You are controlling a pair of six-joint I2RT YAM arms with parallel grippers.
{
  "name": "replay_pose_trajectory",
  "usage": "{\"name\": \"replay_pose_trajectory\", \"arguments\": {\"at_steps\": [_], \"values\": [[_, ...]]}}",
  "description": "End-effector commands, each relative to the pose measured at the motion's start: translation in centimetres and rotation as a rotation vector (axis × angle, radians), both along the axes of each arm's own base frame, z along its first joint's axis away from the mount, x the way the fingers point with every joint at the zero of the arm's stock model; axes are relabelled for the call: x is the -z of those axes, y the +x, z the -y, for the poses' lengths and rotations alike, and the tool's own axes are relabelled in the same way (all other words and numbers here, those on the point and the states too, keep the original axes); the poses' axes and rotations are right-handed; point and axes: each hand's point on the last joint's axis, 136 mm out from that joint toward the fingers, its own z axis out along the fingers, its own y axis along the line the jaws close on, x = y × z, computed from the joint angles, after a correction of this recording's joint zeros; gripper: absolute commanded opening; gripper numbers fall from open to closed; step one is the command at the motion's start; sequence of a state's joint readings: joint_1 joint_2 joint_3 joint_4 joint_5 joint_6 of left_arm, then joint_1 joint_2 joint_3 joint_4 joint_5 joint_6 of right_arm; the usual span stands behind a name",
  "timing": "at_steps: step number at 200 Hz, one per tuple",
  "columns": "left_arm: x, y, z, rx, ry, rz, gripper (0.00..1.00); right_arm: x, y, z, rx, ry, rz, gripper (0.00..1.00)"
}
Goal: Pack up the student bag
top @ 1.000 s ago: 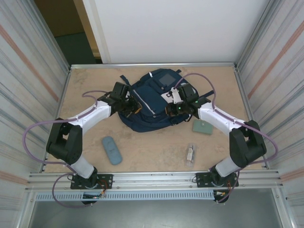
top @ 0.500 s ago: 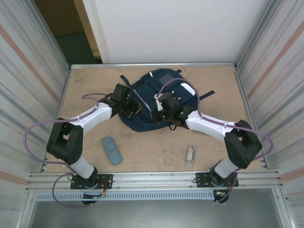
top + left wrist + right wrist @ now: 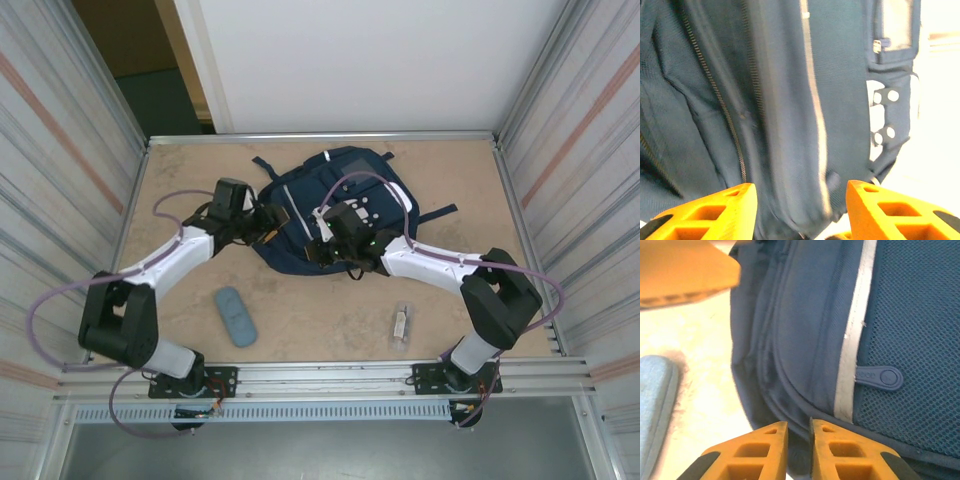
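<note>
- The student bag [image 3: 335, 195] lies flat on the table [image 3: 450, 300], in the middle of the far half. Its grey front panel [image 3: 350, 160] is at the far end, and dark straps [image 3: 437, 213] trail from its sides.
- The left gripper [image 3: 272, 218] sits at the bag's left edge. In the left wrist view its orange fingers [image 3: 705, 212] stand wide apart, a fold of navy fabric and a zipper line [image 3: 715, 95] lie between them, and nothing is clamped.
- The right gripper [image 3: 322, 246] sits at the bag's near edge, close to the left gripper. In the right wrist view its jaws are narrowed to a thin slit, pinched over the dark seam at the bag's rim.
- Just beyond those jaws, a white strip [image 3: 855, 340] runs beside a mesh pocket, and a navy zipper tab [image 3: 880, 377] lies across the strip's edge.
- A blue-grey case [image 3: 235, 315] lies on the table nearer than the bag, off its left corner and apart from it.
- A small clear packet [image 3: 400, 323] lies nearer than the bag, off its right side and well apart. Its contents are too small to tell.
</note>
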State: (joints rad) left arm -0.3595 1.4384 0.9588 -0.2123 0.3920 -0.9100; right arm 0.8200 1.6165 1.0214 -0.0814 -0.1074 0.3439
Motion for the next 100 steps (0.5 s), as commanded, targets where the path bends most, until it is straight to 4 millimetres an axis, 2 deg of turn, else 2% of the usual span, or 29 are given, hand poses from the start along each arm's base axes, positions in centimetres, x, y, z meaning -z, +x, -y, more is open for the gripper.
{"name": "replay_pose_trajectory", "arguments": {"at_steps": [1, 22, 54, 100], "values": [[-0.9, -2.9, 0.9, 0.148, 0.006, 0.011, 0.5, 0.8, -1.5, -0.7, -0.08, 0.022, -0.028, 0.21], [-0.2, -4.4, 1.9, 0.17, 0.013, -0.032, 0.5, 0.9, -2.4, -0.9, -0.121, 0.029, -0.066, 0.27], [1.3, -5.0, 1.7, 0.14, 0.071, -0.078, 0.5, -0.6, -2.1, 1.0, -0.088, 0.044, -0.083, 0.32], [2.8, -6.2, 4.5, 0.202, 0.177, -0.121, 0.5, -2.3, 0.2, 6.4, 0.03, 0.002, -0.104, 0.39]]}}
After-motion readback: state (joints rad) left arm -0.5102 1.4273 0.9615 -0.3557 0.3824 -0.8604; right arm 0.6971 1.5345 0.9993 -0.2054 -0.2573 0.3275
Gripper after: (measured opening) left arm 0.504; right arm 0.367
